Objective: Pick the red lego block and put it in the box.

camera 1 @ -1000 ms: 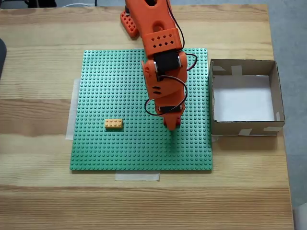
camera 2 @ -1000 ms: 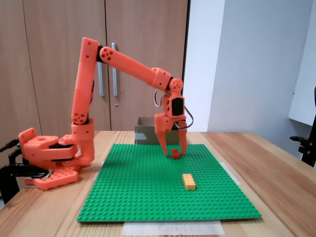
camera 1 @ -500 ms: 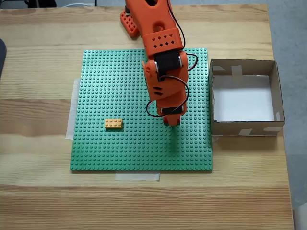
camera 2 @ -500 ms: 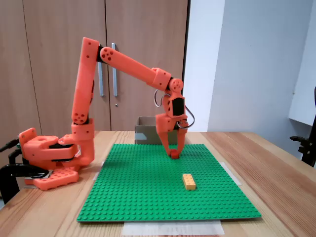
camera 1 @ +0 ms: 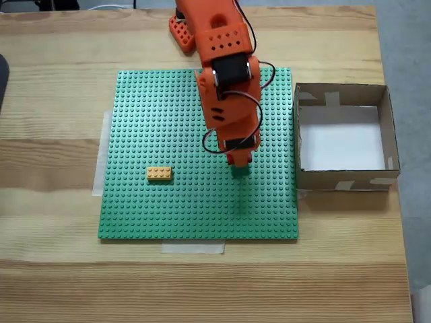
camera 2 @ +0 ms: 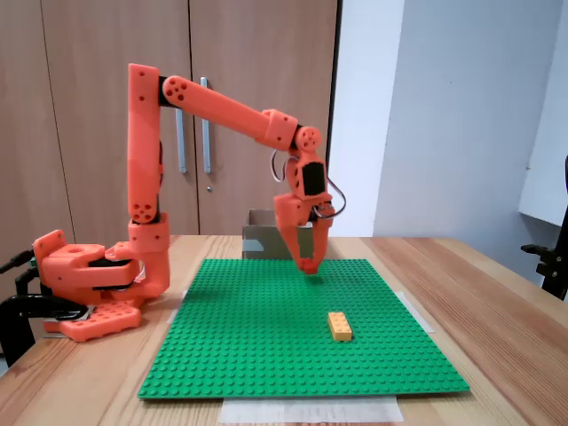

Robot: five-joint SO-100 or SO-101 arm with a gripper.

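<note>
The pincer (camera 2: 310, 264) hangs just above the green studded baseplate (camera 2: 266, 355), its two fingers drawn together on the red lego block (camera 2: 308, 264), of which only a small red sliver shows at the tips in the side fixed view. In the fixed view from above, the pincer (camera 1: 238, 163) points down over the right half of the baseplate (camera 1: 148, 202), and the orange wrist hides most of the block, so its exact seat between the fingers cannot be made out. From the side there is a thin gap between the fingertips and the plate, so the block is lifted clear of the studs.

To the left of the pincer in the view from above, well apart, a yellow-orange brick (camera 1: 159, 173) sits flat on the baseplate; from the side it lies nearer the camera (camera 2: 339, 326). To the right, just off the baseplate's edge, stands the box (camera 1: 387, 128), cardboard walls with pale tape patches and a white floor; from the side only its brown wall (camera 2: 259, 241) shows behind the arm. Nothing lies between the pincer and the box except bare studs.

The arm's orange base (camera 2: 84, 275) sits on the wooden tabletop (camera 1: 54, 134) at the far edge, with wooden cupboard doors (camera 2: 89, 53) behind
</note>
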